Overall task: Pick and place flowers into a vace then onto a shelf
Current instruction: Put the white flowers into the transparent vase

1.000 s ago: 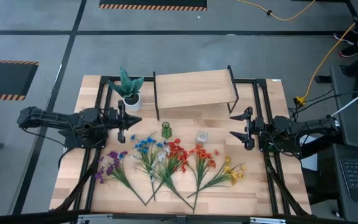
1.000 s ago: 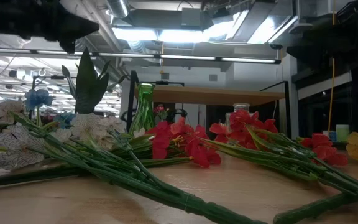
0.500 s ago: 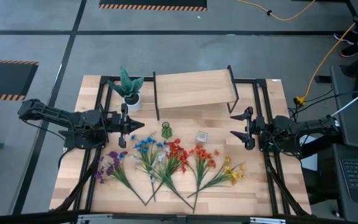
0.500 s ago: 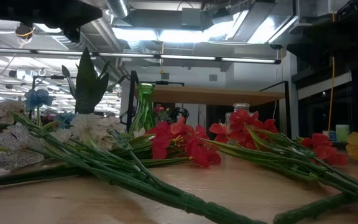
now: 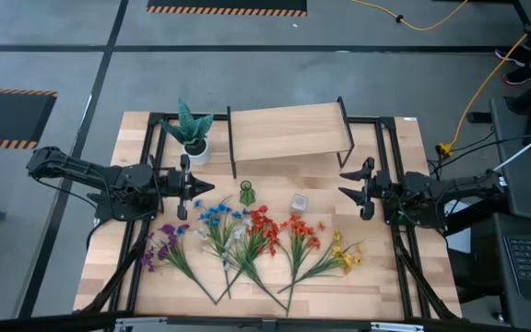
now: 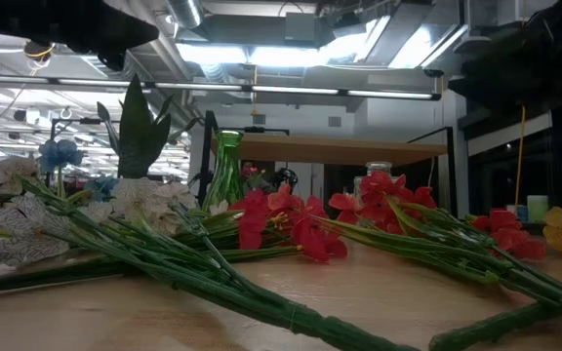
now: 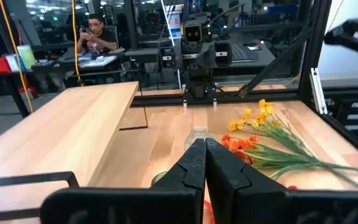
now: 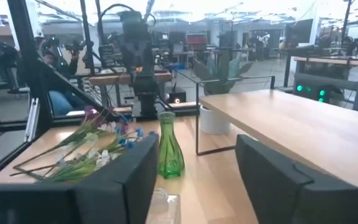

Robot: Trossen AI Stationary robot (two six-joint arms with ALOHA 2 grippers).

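— Left side first?

— Left gripper (image 5: 195, 188) poised over the table's left half, just above the purple and blue blossoms, fingers (image 7: 196, 163) pressed together with nothing between them. Pointing toward the table's middle, where the green glass vase (image 5: 247, 194) stands.

— And the right?

— Right gripper (image 5: 357, 189) over the table's right half, fingers (image 8: 269, 176) half open, empty. Aimed back across the table at the same vase, seen upright through the gap in the right wrist view (image 8: 169, 154).

— Location of the flowers?

— Flowers (image 5: 247, 240) lying flat in a fan along the front half of the wooden table (image 5: 395, 286): purple at the left, then blue and white, red, orange, yellow at the right, stems converging toward the front edge. None inside the vase. In the low view, red blossoms (image 6: 291, 220) and long green stems sprawled across the boards.

— Shelf?

— Shelf (image 5: 289, 133) at the back middle, light-wood board on black legs, bare on top. Just behind the vase, apart from it.

— Anything else worth noting?

— Spiky green plant in a white pot (image 5: 193, 135) just left of the shelf. Small clear jar (image 5: 298, 202) beside the vase, to its right, near the orange blossoms. In the left wrist view, 1 person (image 7: 95, 38) seated at a desk well beyond the table.
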